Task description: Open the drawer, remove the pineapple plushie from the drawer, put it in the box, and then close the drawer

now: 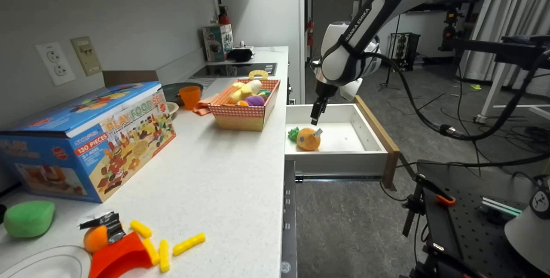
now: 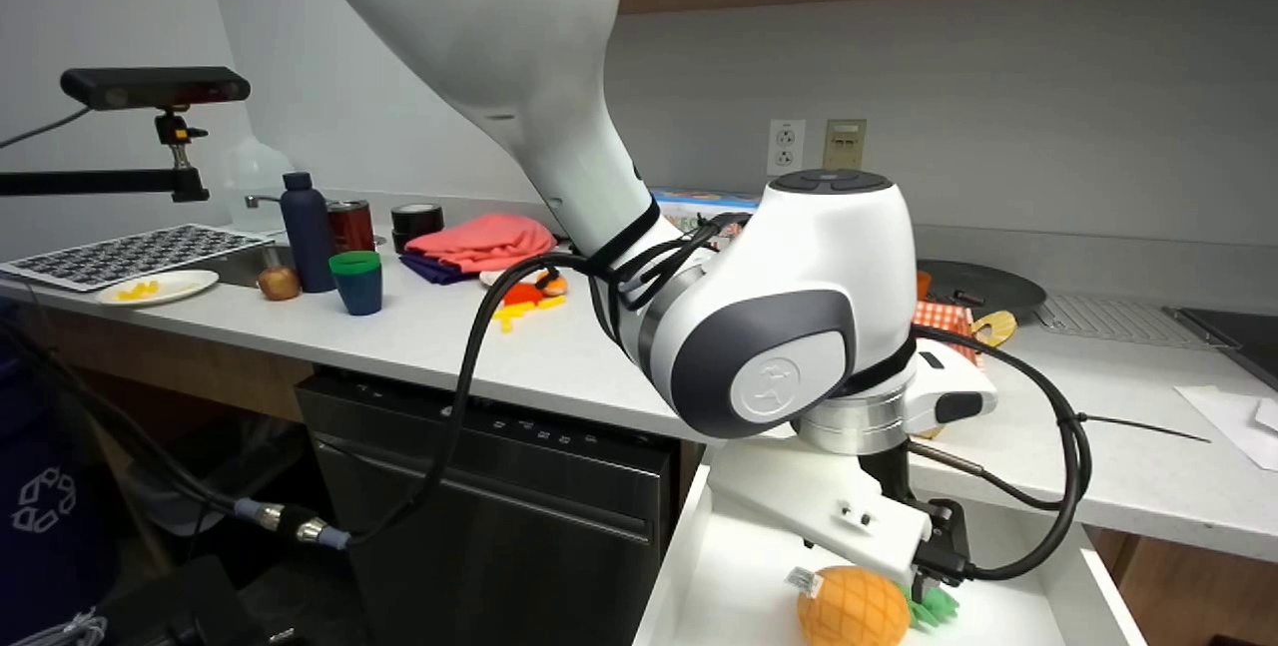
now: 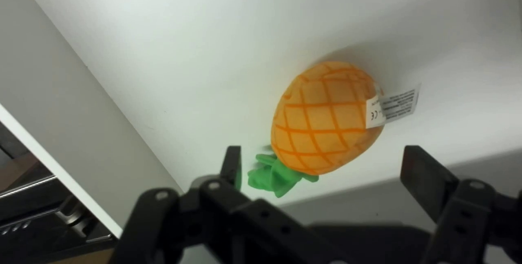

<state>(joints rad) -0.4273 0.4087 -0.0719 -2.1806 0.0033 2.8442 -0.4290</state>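
Observation:
The white drawer (image 1: 343, 129) is pulled out, and its inside also shows in an exterior view (image 2: 744, 566) and the wrist view (image 3: 163, 72). The pineapple plushie (image 1: 308, 139), orange with green leaves and a white tag, lies on its side on the drawer floor; it also shows in an exterior view (image 2: 851, 608) and the wrist view (image 3: 322, 121). My gripper (image 3: 320, 166) is open above the plushie, its fingers apart and holding nothing; it also shows in an exterior view (image 1: 317, 117). The box (image 1: 238, 119), with red checkered lining and toys inside, stands on the counter.
The white counter (image 1: 223, 170) edge runs beside the drawer. A blue toy carton (image 1: 124, 140), an orange cup (image 1: 190, 96) and a dark pan (image 2: 983, 289) stand on it. The drawer's wooden front (image 1: 378, 136) and side walls surround the plushie. A cable hangs from the arm.

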